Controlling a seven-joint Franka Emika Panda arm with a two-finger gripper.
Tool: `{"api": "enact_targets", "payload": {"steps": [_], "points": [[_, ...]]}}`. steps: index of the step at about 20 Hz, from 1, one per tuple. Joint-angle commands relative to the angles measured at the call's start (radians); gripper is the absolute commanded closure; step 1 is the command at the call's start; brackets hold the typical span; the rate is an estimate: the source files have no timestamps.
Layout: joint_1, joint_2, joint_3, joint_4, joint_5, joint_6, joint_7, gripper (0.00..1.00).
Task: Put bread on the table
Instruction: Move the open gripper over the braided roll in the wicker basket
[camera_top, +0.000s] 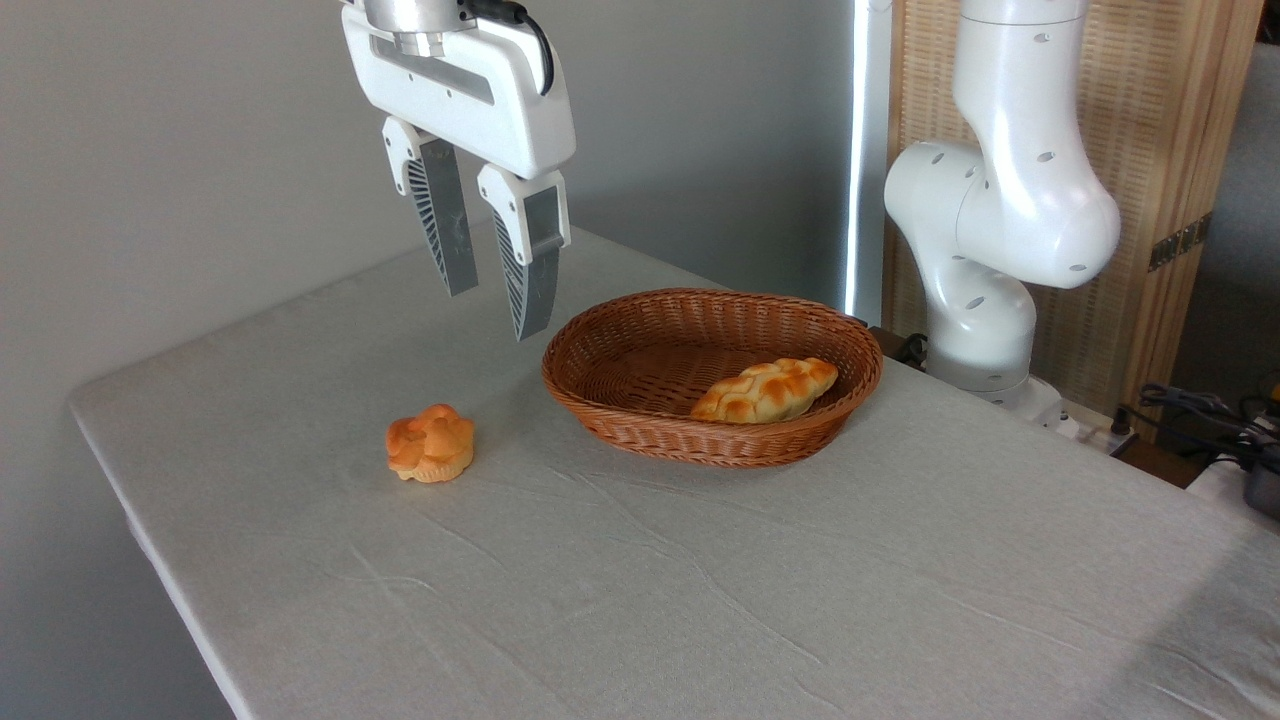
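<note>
On the table (900, 600) sit one small bun (431, 443) at left, then one gripper (497, 312) hanging above — fingers spread, holding nothing — and one basket (640, 420) with one bread (766, 390) lying inside it.

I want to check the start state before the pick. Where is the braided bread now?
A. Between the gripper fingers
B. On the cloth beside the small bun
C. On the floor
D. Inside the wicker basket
D. The bread lies inside the wicker basket, toward its right end, while the gripper hangs open and empty above the table, left of the basket.
</note>
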Motion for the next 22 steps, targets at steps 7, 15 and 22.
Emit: {"api": "enact_targets", "payload": {"steps": [7, 15, 22], "points": [[0.02, -0.01, 0.002, -0.001, -0.008, -0.044, -0.005, 0.0], [0.002, -0.332, 0.002, -0.434, -0.003, 0.079, -0.002, 0.0], [-0.072, -0.636, -0.053, -0.924, -0.002, 0.197, 0.1, 0.0]]}}
